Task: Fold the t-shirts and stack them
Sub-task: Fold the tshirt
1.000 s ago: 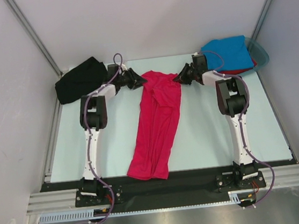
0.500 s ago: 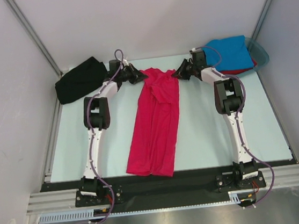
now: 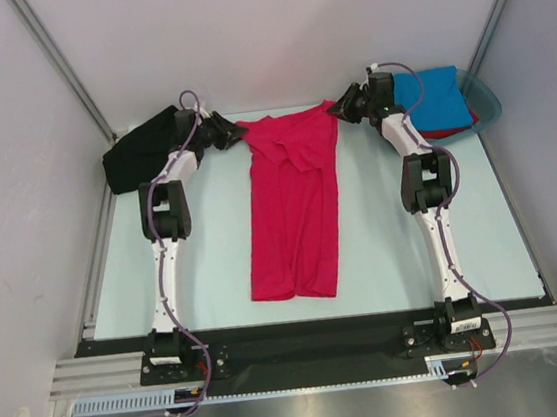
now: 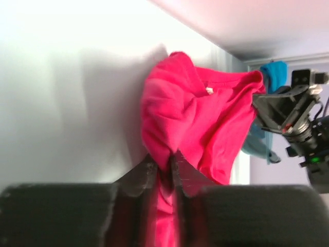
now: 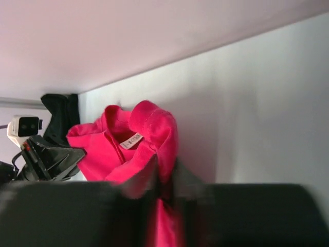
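**Left hand** [image 3: 228,134]: closed on cloth. Its own wrist view shows the fingers [image 4: 141,175] pinching a fold of the crimson-pink t-shirt [image 3: 293,207] at the left shoulder.

**Right hand** [image 3: 348,108]: likewise clamped on the same shirt. Cloth passes between its fingers at the right shoulder, and the white neck label [image 5: 132,140] shows just beyond.

**Change noted:** a second ago the two hands stood closer together and nearer the bases. The shirt then hung between them as a narrow, slanted bunch, with its hem at the near edge of the worktop [image 3: 384,247]. Both hands have since moved outward and towards the far edge. The shoulder line is now drawn out between them. The body lies straight down the middle of the worktop and the hem sits clear of the near edge.

**Finding:** the garment is being spread for folding and no fold has yet been made. In my judgement the body remains narrower than the shoulders, with lengthwise creases, so more flattening is likely needed.

**Surroundings:**
- The black t-shirt [image 3: 141,149] lies heaped at the far left, just beside the left hand.
- The blue t-shirt [image 3: 432,95] lies at the far right over the red t-shirt [image 3: 446,132], by the teal tub [image 3: 488,99].
- No stack has been begun.
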{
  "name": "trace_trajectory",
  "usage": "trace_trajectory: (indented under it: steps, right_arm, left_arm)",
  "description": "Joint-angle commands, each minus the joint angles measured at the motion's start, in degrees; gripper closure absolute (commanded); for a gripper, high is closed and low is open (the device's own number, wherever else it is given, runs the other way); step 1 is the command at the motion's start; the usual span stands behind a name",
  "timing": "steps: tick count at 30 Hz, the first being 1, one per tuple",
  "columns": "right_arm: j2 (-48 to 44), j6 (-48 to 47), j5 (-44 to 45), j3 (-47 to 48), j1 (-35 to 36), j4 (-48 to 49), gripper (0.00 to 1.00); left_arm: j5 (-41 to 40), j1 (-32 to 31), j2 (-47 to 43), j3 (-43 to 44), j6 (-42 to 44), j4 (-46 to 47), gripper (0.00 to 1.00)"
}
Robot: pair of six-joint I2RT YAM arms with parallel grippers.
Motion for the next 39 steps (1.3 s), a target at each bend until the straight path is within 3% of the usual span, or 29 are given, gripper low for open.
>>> trace_trajectory:
  steps: [1, 2, 3, 5, 6, 10, 12, 15, 17, 20, 25, 28, 32, 34, 39]
  right_arm:
    - [0.92, -0.21, 1.73, 3.32, -0.51, 1.12, 0.69]
    - [1.01, -0.39, 1.81, 3.32, -0.51, 1.12, 0.62]
    - [1.09, -0.56, 1.82, 3.23, -0.51, 1.47, 0.46]
    - [1.09, -1.44, 1.81, 3.32, -0.34, 1.21, 0.34]
    - [0.75, -2.49, 2.34, 2.97, -0.25, 0.78, 0.32]
    - [-2.67, -6.52, 5.41, -0.02, 0.37, -1.42, 0.30]
    - [-7.41, -9.25, 9.70, -4.22, 1.77, -3.34, 0.31]
    - [-15.48, -15.93, 22.00, -11.76, 4.48, -5.37, 0.31]
    - [-19.36, -19.70, 31.98, -15.04, 5.72, -5.82, 0.30]
    - [-25.70, -20.61, 36.87, -20.93, 6.69, -6.43, 0.30]
    - [-31.59, -17.18, 30.40, -29.27, 5.73, -9.68, 0.30]
    - [-33.79, -14.29, 24.71, -34.63, 5.29, -8.73, 0.31]
    - [-37.66, -9.71, 14.58, -47.27, 2.14, -3.81, 0.32]
    - [-38.28, -5.60, 7.14, -51.77, 0.55, 1.54, 0.32]
    - [-37.23, -2.50, -1.07, -58.90, -1.65, 8.58, 0.32]
  left_arm:
    - [0.99, -0.23, 0.13, 5.99, -3.25, 4.70, 0.57]
    - [1.60, -0.23, 0.84, 6.87, -3.96, 5.14, 0.43]
    - [2.13, -0.23, 1.28, 6.79, -4.75, 6.62, 0.34]
    - [1.61, -0.32, 1.03, 5.74, -3.97, 6.72, 0.02]
    - [1.26, -0.23, 0.15, 5.21, -3.27, 6.90, 0.00]
    - [1.78, -0.23, -3.00, 2.58, -1.07, 6.55, 0.00]
    - [1.52, -0.32, -5.73, -3.12, 0.25, 6.63, 0.00]
    - [-4.26, -0.32, -14.86, -14.10, 5.51, 3.33, 0.00]
    - [-12.96, -0.76, -21.98, -20.15, 11.90, -1.16, 0.00]
    - [-18.24, -1.55, -29.53, -27.28, 16.41, -6.01, 0.00]
    - [-9.48, -1.81, -32.20, -35.73, 13.45, -2.60, 0.00]
    - [-2.63, -1.81, -32.02, -42.67, 7.48, 5.91, 0.00]
    - [3.35, -1.81, -32.20, -51.63, -0.69, 18.99, 0.00]
    - [5.55, -1.81, -32.02, -53.41, -2.03, 21.65, 0.01]
    - [7.58, -1.81, -30.36, -54.73, -3.87, 25.17, 0.01]
